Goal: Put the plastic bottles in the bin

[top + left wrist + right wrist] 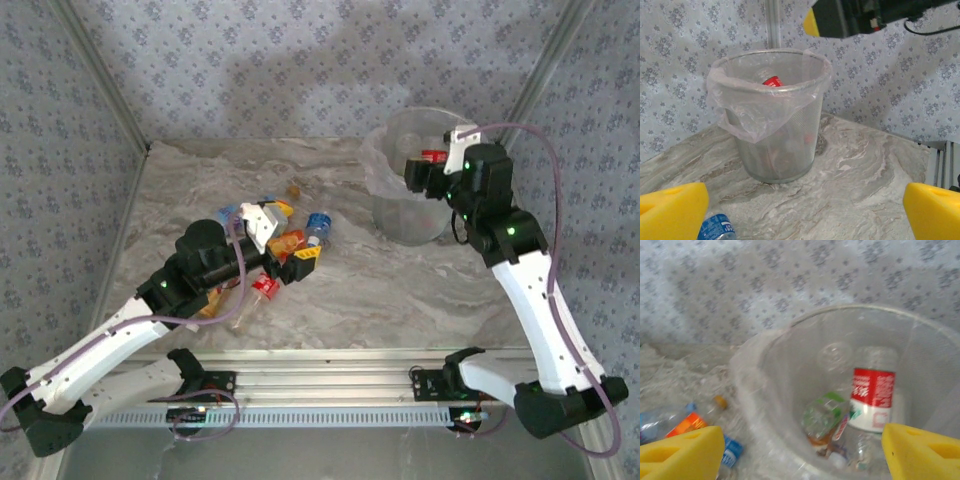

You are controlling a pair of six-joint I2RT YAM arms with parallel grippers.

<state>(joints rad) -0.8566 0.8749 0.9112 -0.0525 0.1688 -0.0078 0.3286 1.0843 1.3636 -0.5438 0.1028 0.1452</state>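
Bin (pixel 400 215): far right of the table (pixel 400 290), upright, lined with a clear bag (pixel 740 115) folded over the rim. Seen inside from the right wrist view: a red-labelled bottle (pixel 872 400) against the far wall, a green-labelled bottle (pixel 822 415) beside it, and more clutter below that is too blurred to name.

Plastic bottles (pixel 265 245) not yet binned: a loose heap at left-centre of the table, well apart from the bin. A blue-labelled bottle (pixel 318 228) lies on its side on the heap's right edge. A red-labelled bottle (pixel 263 287) lies at the near edge, long axis running near-left to far-right as far as I can tell. The rest overlap, and the arm above hides part of them; no count possible.

Right gripper (pixel 428 172): hangs over the bin mouth, fingers spread, nothing between them. Its wrist view looks at a slant into the bin.

Left gripper (pixel 285 235): directly over the heap, fingers spread wide and empty, pointing toward the bin. The blue-labelled bottle sits just beside its left fingertip in the left wrist view.

Judgement: the drop at the bin looks complete, so the next move is another pick. The heap lies right under the left gripper and across the table from the right one, so the left arm is much the nearer. The blue-labelled bottle is the most exposed. The jaws should close across its short width, not along its length. Risk: neighbours touch, so a grasp may drag or roll a second bottle.
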